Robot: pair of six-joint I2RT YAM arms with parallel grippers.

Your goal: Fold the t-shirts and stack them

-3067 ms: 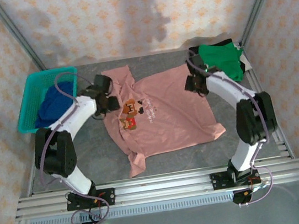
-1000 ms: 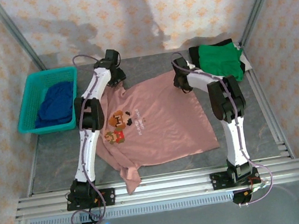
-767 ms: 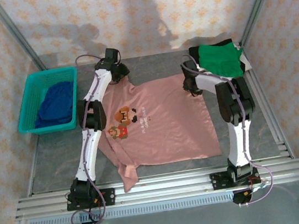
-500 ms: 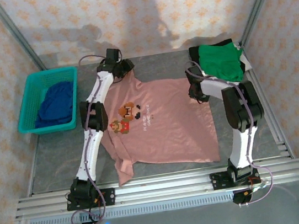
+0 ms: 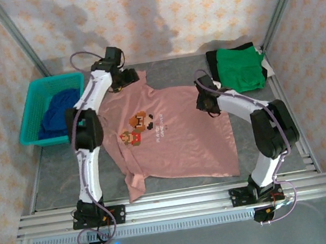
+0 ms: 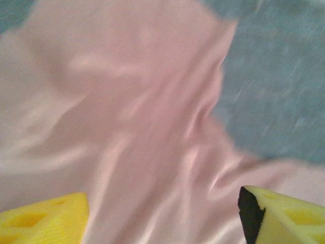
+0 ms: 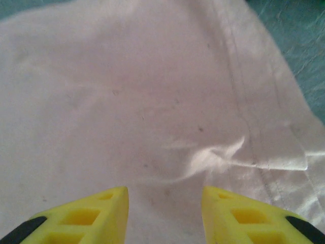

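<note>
Dusty-pink cotton t-shirt point(image 5: 178, 141): flatter than seconds ago, under both grippers.
Left gripper point(image 6: 163, 195): now released, wide.
Right gripper point(image 7: 163, 190): narrow, empty.
Surface: grey table point(image 5: 61, 173); floral wallpapered walls point(image 5: 154, 14).

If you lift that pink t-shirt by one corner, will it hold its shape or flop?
Likely floppy: the pink t-shirt lies flat with soft ripples, so it should drape and sag. Probably light, being thin cloth. Pushed, it would likely bunch, like its rumpled hem corner.

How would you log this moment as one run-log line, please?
pink t-shirt: spread flat | left gripper: open over far-left sleeve | right gripper: open over right edge | green t-shirt: far-right corner
</note>
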